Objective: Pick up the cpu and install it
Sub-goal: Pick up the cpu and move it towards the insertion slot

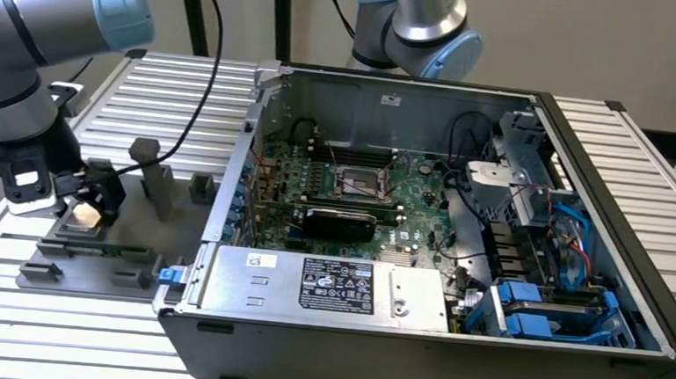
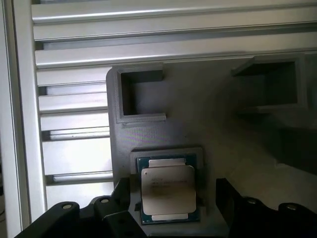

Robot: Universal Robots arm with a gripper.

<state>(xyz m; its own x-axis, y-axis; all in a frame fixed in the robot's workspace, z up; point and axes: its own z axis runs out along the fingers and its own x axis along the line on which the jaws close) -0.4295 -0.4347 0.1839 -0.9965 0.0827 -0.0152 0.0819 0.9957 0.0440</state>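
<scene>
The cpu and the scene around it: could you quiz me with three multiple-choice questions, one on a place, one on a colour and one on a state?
1. Where does the cpu lie relative to the computer case?
A) inside it
B) outside it, on the grey fixture
C) on top of it

2. What colour are the drive brackets in the case?
A) blue
B) yellow
C) white

3. The computer case is:
A) closed
B) open, its motherboard showing
C) wrapped in plastic

Answers:
1 B: it sits in a fixture recess, with the open end effector straddling it.
2 A: they are plainly blue.
3 B: no panel covers the inside.
</scene>
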